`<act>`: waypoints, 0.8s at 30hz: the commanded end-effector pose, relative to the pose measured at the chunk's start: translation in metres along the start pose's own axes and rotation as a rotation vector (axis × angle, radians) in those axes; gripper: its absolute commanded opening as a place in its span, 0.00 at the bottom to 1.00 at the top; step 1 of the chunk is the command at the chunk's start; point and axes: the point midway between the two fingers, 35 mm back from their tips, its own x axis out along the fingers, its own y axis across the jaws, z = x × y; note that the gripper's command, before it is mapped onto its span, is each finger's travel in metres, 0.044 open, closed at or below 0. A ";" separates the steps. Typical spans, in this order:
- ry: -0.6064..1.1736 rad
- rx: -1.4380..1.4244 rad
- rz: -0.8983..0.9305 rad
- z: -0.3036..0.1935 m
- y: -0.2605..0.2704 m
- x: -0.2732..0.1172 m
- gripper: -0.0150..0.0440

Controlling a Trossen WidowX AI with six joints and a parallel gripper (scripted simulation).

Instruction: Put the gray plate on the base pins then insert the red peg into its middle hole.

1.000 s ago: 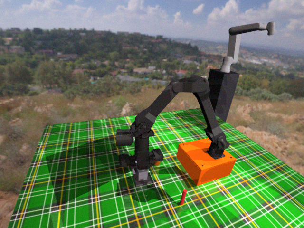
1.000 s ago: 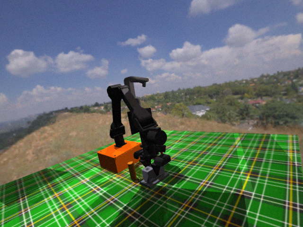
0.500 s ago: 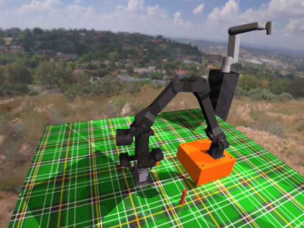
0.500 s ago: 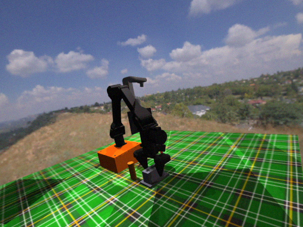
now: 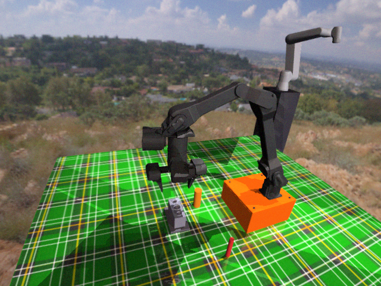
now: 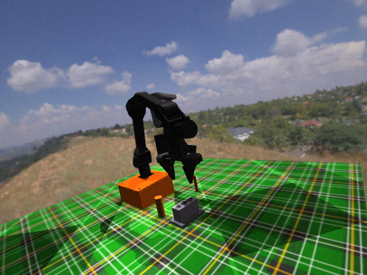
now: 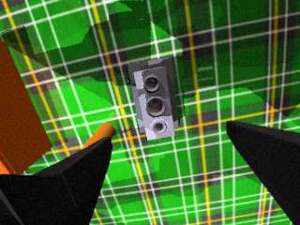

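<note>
The gray plate (image 5: 177, 218) (image 6: 186, 210) (image 7: 164, 91), a thick block with three holes in its top, sits level on the flat gray base (image 5: 181, 230) (image 6: 178, 223) (image 7: 136, 66). Its middle hole is empty; whether its underside is fully down on the pins is hidden. My gripper (image 5: 175, 189) (image 6: 182, 180) (image 7: 167, 134) is wide open and empty, pointing down above the plate and clear of it. The red peg (image 5: 229, 247) (image 6: 195, 184) stands upright, slightly tilted in view, away from the base; it is outside the wrist view.
An orange cylinder (image 5: 197, 198) (image 6: 160, 207) (image 7: 99, 135) stands close beside the base, on the side of the orange box (image 5: 270, 215) (image 6: 129, 196) (image 7: 19, 103) that carries the arm. A dark pedestal with a gray arm (image 5: 293, 61) stands behind the table.
</note>
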 end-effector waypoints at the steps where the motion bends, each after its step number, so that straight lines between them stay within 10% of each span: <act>1: 0.001 0.051 0.013 0.005 0.002 0.002 1.00; 24: 0.006 1.729 0.025 0.145 0.076 -0.004 1.00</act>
